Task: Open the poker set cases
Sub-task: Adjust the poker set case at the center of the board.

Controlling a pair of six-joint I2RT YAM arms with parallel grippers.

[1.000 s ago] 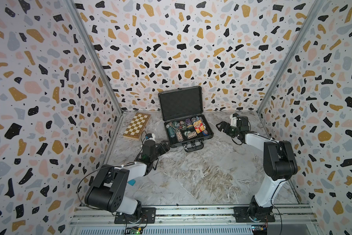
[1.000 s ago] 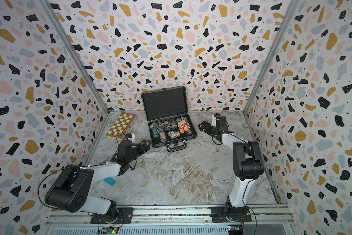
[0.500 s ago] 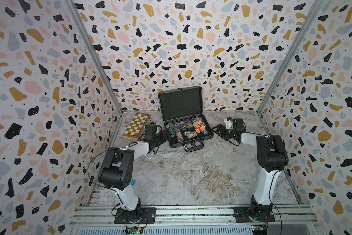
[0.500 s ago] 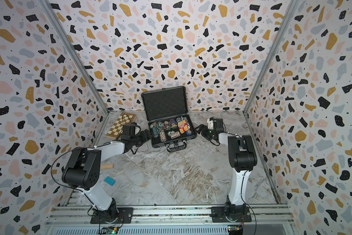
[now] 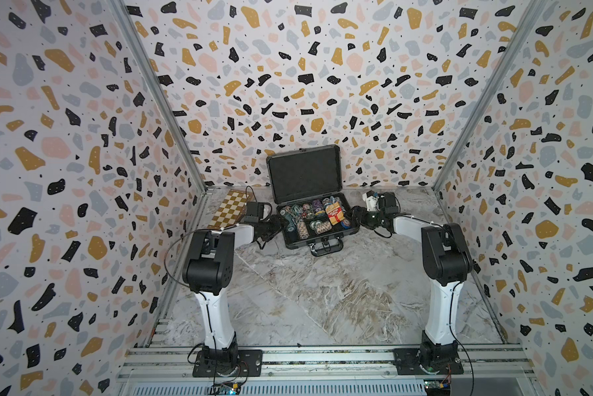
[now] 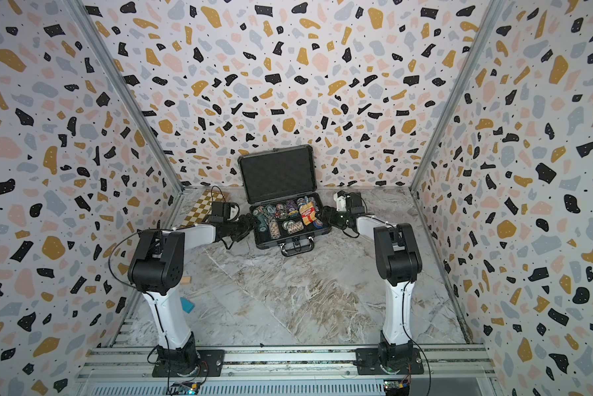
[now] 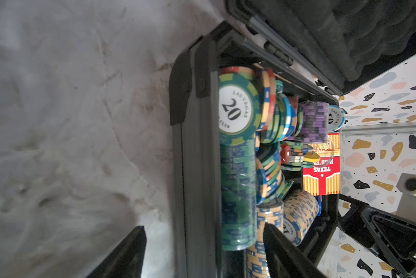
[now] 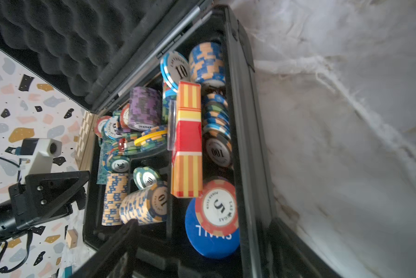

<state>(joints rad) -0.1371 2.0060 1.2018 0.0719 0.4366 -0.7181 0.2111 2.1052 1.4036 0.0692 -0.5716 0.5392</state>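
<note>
Left gripper (image 5: 275,222) and right gripper (image 5: 355,215): both spread, holding nothing, astride side walls of poker set case (image 5: 301,241), centre frame, lid (image 5: 305,178) up. Risk: sideways retreat snags a wall, drags case, lid drops, chips (image 5: 301,229) spill.

Ridged grey metal poker case (image 7: 197,168), egg-crate foam lining (image 8: 57,36), matt marbled tabletop (image 5: 322,291)

A robot lab test cell: terrazzo-print panels (image 5: 288,85) enclose a marble-look table (image 5: 322,295) at 9, 12 and 3 o'clock; left arm (image 5: 216,308) and right arm (image 5: 442,308) bolt to an aluminium rail (image 5: 322,358) at 6 o'clock.
</note>
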